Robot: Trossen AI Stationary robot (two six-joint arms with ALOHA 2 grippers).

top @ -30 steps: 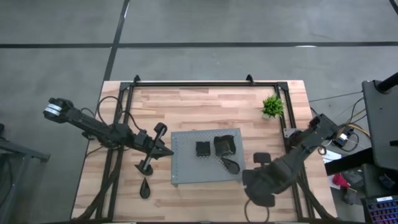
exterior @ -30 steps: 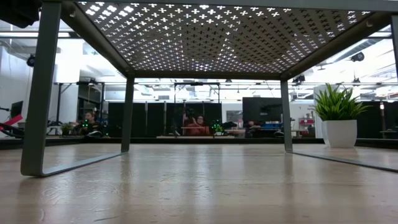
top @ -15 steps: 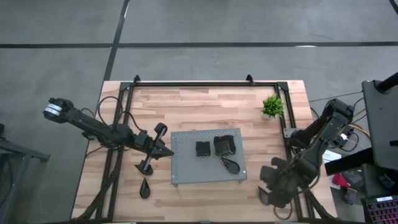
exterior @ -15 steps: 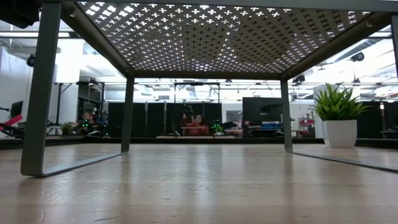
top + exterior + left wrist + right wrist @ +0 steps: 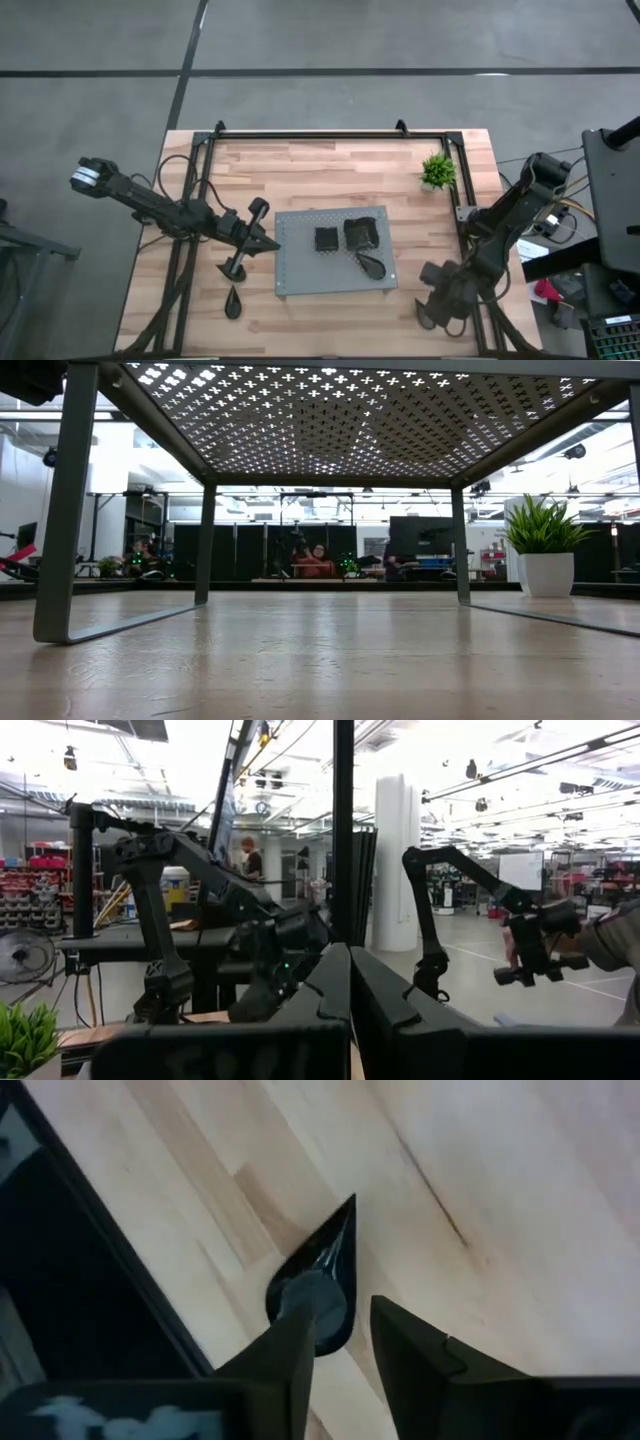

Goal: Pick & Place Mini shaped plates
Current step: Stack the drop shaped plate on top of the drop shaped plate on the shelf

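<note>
Looking down on your table [image 5: 330, 165], you have the grey board [image 5: 333, 250] in the middle with three small black plates on it: a square plate [image 5: 326, 239], a wavy-edged plate [image 5: 361, 233] just beside it, and a teardrop plate [image 5: 369, 265] nearer the board's front edge; a second teardrop plate [image 5: 233, 300] lies on the bare wood off the board's left front corner; a third teardrop plate [image 5: 318, 1275] lies flat on the wood at the table's right front corner, seen only past your right arm's fingers [image 5: 285, 1355]; your right claw [image 5: 437, 312] hangs low over that plate with its fingers parted, one finger crossing the plate's round end, and you cannot tell whether it touches; nothing is gripped; your left claw [image 5: 262, 242] sits just off the board's left edge, clenched with nothing in it; the potted plant [image 5: 438, 171] stands near the table's far right corner, well apart from the plates.
</note>
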